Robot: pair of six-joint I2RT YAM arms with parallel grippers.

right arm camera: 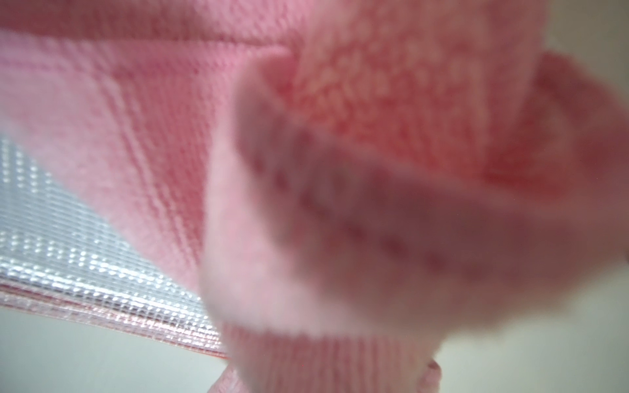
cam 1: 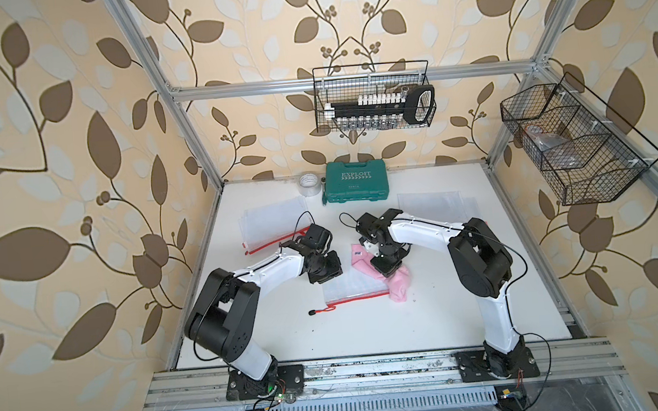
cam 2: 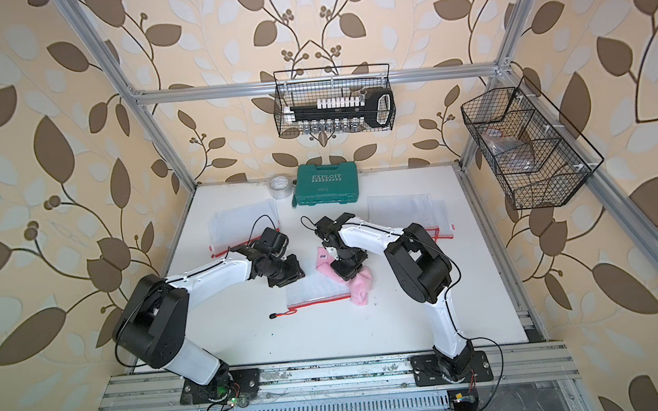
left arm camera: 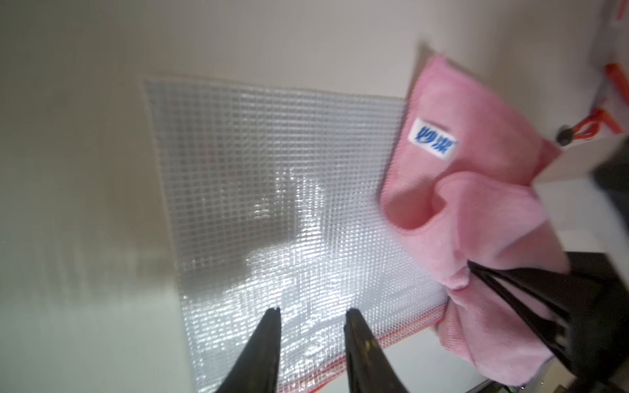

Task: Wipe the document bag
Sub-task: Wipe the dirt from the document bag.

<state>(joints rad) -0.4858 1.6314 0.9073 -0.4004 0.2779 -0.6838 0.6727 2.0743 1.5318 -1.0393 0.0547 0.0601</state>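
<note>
Setting: white tabletop (cam 1: 371, 333) inside an aluminium frame; walls papered in a brown leaf print.
Landmark: green case (cam 1: 356, 186), flat at the back edge of the tabletop, lid lettered EXPLOIT.
Task item: document bag (cam 1: 347, 290), clear with a grid weave, lies flat on the tabletop in front of the green case, toward the arm bases. Its red zip edge is on the side away from the case. A red pull cord (cam 1: 320, 309) with a black toggle trails off one corner.
Wiper: pink cloth (cam 1: 397, 286), crumpled, in front of the case and slightly to the right-arm side. It is partly on the end of the bag and partly on the table. Its white label faces up.
Right arm: right gripper (cam 1: 385, 266) points down in front of the case, jaws pinched tight on a fold of the pink cloth. Its wrist view is mostly blurred pink.
Left arm: left gripper (left arm camera: 311, 311) hangs over the bag's other end, jaws parted by a narrow gap with nothing between them. Contact with the bag: cannot tell.
Also noted: tape roll (cam 1: 309, 182) just beside the case; stack of clear bags (cam 1: 275, 219) and second stack (cam 1: 428, 202) in front of the case, one to each side; wire basket (cam 1: 372, 97) on the rail above the case.
</note>
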